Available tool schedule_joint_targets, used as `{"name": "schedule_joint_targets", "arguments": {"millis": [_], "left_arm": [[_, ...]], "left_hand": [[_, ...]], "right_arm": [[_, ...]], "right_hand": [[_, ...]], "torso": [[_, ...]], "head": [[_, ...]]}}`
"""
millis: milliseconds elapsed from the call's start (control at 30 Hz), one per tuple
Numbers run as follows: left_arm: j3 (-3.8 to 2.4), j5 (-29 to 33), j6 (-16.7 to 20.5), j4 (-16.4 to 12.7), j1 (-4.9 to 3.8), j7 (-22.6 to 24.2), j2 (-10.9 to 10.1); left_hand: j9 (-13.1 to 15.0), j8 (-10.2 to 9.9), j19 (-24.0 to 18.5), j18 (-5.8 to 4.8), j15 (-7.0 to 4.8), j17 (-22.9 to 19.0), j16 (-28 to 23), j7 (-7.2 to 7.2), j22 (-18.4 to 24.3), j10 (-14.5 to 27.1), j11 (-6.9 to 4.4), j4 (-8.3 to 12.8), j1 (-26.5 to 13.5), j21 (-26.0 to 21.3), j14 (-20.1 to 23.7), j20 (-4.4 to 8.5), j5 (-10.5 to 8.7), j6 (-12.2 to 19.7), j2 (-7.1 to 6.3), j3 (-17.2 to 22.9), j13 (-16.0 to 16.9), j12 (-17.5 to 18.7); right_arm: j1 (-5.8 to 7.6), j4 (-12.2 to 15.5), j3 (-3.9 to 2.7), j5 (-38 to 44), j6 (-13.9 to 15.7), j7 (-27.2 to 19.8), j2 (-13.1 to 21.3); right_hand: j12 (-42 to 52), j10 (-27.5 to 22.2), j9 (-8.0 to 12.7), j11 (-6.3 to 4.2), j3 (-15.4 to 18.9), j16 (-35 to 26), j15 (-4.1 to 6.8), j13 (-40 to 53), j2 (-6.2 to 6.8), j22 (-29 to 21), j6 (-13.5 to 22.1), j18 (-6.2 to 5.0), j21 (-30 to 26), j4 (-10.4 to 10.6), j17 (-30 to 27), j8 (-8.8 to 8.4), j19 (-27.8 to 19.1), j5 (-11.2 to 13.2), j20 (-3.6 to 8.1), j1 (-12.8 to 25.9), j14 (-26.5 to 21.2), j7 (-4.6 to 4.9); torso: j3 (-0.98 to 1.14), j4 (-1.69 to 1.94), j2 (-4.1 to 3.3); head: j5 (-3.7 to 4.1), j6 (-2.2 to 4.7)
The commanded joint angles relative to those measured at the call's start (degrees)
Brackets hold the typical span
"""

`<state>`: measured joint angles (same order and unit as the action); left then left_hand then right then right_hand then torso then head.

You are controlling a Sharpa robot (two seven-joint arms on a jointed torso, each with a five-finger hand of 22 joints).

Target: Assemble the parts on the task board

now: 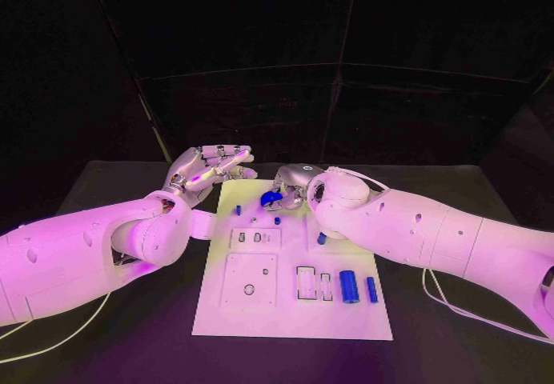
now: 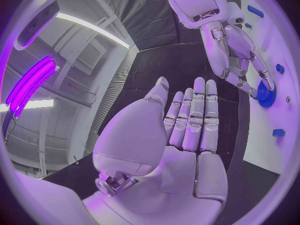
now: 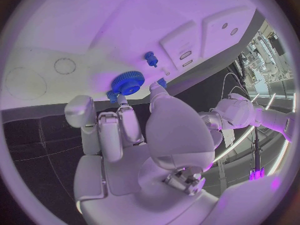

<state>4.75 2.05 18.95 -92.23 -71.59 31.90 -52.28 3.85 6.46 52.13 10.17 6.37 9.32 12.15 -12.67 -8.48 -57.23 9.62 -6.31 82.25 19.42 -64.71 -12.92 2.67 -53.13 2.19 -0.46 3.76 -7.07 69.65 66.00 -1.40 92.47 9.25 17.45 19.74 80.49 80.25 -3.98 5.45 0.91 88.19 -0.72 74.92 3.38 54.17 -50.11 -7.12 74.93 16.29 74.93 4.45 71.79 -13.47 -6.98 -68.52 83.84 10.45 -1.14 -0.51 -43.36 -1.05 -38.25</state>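
Right now I see my right hand (image 1: 303, 186) pinching a round blue toothed gear (image 3: 127, 83) at the far end of the flat white task board (image 1: 347, 316). My left hand (image 1: 208, 170) hovers just off the board's far left corner, fingers straight and apart, holding nothing. Two blue cylinders (image 1: 349, 286) lie near the board's near right edge.

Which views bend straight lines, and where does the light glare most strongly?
Both wrist views bend straight edges: the task board curves in the right wrist view. In the head view, glare washes out the left hand and the board's far end; the room behind is dark. Bright strip lights streak the left wrist view.
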Motion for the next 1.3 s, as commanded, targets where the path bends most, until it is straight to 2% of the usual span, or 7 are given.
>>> {"name": "schedule_joint_targets", "arguments": {"millis": [33, 333, 600, 833, 1000, 1133, 1300], "left_arm": [[-0.04, -0.31, -0.51, -0.09, -0.08, 0.15, -0.04], [-0.04, -0.31, -0.52, -0.06, -0.08, 0.15, -0.14], [-0.04, -0.31, -0.51, 0.09, -0.08, 0.18, -0.52], [-0.03, -0.31, -0.68, 0.1, -0.07, 0.18, -0.96], [-0.03, -0.31, -0.85, 0.36, -0.06, 0.2, -0.88], [-0.02, -0.31, -1.04, 0.58, -0.05, 0.22, -0.64], [-0.01, -0.31, -1.19, 0.95, -0.03, 0.2, -0.41]], "left_hand": [[-0.1, -0.24, 0.37, 0.29, 0.18, 0.09, -0.24, -0.12, 0.07, -0.25, 0.1, 0.35, 0.19, -0.24, -0.3, 0.05, 0.14, -0.21, 0.23, 0.06, -0.1, 0.38], [-0.1, -0.24, 0.37, 0.29, 0.18, 0.09, -0.24, -0.12, 0.07, -0.25, 0.1, 0.35, 0.19, -0.24, -0.3, 0.05, 0.14, -0.21, 0.23, 0.06, -0.1, 0.38], [-0.11, -0.33, 0.38, 0.28, 0.2, 0.11, -0.31, -0.19, 0.1, -0.21, 0.15, 0.39, 0.16, -0.26, -0.32, 0.04, 0.15, -0.16, 0.24, 0.07, -0.1, 0.46], [-0.11, -0.35, 0.38, 0.28, 0.21, 0.11, -0.33, -0.2, 0.1, -0.2, 0.16, 0.42, 0.15, -0.26, -0.34, 0.04, 0.14, -0.16, 0.24, 0.08, -0.1, 0.49], [-0.1, -0.36, 0.39, 0.28, 0.21, 0.12, -0.36, -0.18, 0.11, -0.22, 0.15, 0.45, 0.17, -0.27, -0.34, 0.04, 0.15, -0.17, 0.26, 0.11, -0.1, 0.5], [-0.1, -0.36, 0.39, 0.28, 0.21, 0.12, -0.36, -0.18, 0.11, -0.22, 0.15, 0.45, 0.17, -0.27, -0.34, 0.04, 0.15, -0.17, 0.26, 0.11, -0.1, 0.5], [-0.09, -0.37, 0.39, 0.28, 0.21, 0.13, -0.39, -0.15, 0.13, -0.27, 0.14, 0.49, 0.19, -0.27, -0.35, 0.03, 0.14, -0.22, 0.3, 0.15, -0.09, 0.51]], "right_arm": [[0.09, 0.02, 0.0, -1.23, -2.36, -0.22, 0.15], [0.04, 1.67, 0.01, -1.48, 5.49, -2.51, 2.12], [-0.08, 7.78, 0.04, -8.93, 15.14, -15.57, 9.84], [-0.07, 11.22, 0.07, -20.05, 13.85, -22.71, 18.76], [-0.1, 11.02, 0.1, -27.43, 11.6, -25.88, 24.17], [-0.57, 10.39, 0.12, -29.55, 10.67, -26.82, 26.3], [-1.88, 8.6, 0.12, -29.45, 9.57, -27.37, 27.3]], "right_hand": [[0.41, 0.62, 0.08, 0.14, 0.42, 0.41, -0.4, 1.89, -0.37, 0.41, 0.32, 0.44, 0.33, -0.14, 10.58, -0.2, 0.43, 0.47, -0.18, -0.02, 5.2, 0.12], [0.88, 1.12, 0.02, 0.12, 0.94, 0.62, -0.42, 2.54, -1.07, 0.86, -0.02, 0.51, 0.69, -1.45, 11.19, -0.16, 0.73, 0.99, -0.21, -2.4, 5.33, 0.08], [-0.11, 0.08, 0.08, 0.26, 0.68, 0.25, -0.54, 1.4, -1.39, -0.34, 0.6, 0.31, 0.12, -4.6, 10.13, -0.49, -0.11, 1.97, -0.33, -6.98, 5.06, 0.26], [-0.96, -0.66, -0.12, -0.27, 0.04, -0.41, -0.1, 0.56, -1.44, -2.1, -1.07, 0.01, -0.87, -8.57, 8.44, 0.17, -1.21, 1.14, 0.01, -11.9, 4.64, -0.26], [-0.99, -0.5, -0.18, -0.59, 0.03, -0.38, 0.18, 0.66, -1.32, -2.1, -2.19, 0.04, -0.91, -10.33, 8.67, 0.57, -1.15, 1.81, 0.27, -13.5, 4.72, -0.63], [-1.08, -0.49, -0.06, -0.68, -0.18, -0.39, 0.28, 0.63, -1.48, -2.2, -2.16, 0.03, -0.94, -11.52, 8.69, 0.39, -1.17, 2.17, 0.39, -14.63, 4.73, -0.66], [-1.15, -0.48, 0.01, -0.72, -0.41, -0.38, 0.33, 0.63, -1.52, -2.24, -2.16, 0.03, -0.94, -12.79, 8.77, 0.22, -1.17, 2.17, 0.46, -15.65, 4.76, -0.68]], "torso": [[0.02, 0.01, 0.01], [0.02, -0.04, 0.01], [0.06, -0.19, 0.22], [0.24, -1.21, 0.73], [0.64, -2.0, 0.99], [1.0, -2.23, 1.02], [0.8, -2.07, 0.93]], "head": [[-0.01, -0.11], [-0.08, -0.07], [-0.21, 0.14], [-1.03, 0.33], [-0.2, 0.66], [-0.02, 0.68], [0.66, 0.46]]}}
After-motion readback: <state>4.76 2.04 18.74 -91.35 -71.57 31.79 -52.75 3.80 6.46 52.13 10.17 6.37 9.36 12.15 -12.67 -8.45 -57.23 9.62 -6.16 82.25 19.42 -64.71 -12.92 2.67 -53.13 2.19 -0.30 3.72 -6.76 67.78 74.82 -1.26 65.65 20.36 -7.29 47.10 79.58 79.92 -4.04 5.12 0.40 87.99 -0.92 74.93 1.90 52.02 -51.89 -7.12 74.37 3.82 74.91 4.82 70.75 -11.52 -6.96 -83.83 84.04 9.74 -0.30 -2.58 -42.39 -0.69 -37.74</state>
